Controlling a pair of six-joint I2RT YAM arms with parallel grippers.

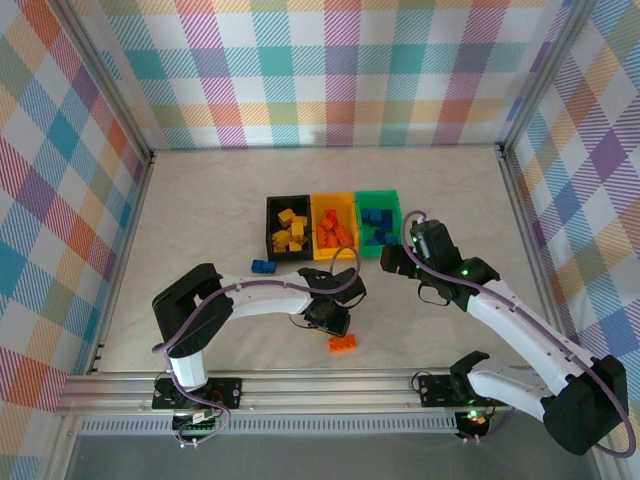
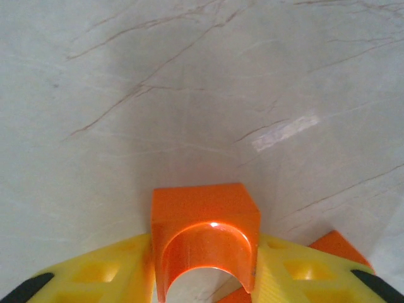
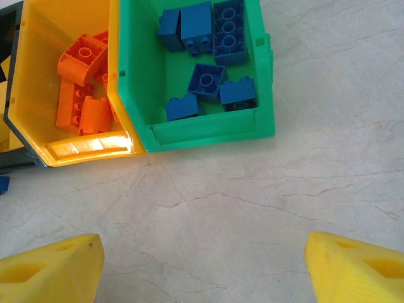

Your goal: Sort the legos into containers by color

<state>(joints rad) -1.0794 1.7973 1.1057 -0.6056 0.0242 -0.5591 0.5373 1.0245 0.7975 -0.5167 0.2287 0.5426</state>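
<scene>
Your left hand [image 2: 205, 255] grips an orange brick [image 2: 203, 214] toward the table's [image 2: 189, 95] near edge. Your right hand [image 3: 202, 259] hangs open, just beside the green bin [image 3: 208, 131].

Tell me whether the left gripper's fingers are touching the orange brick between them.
Touching. The left wrist view shows both yellow fingers flush against the sides of the orange brick, no gap.
</scene>
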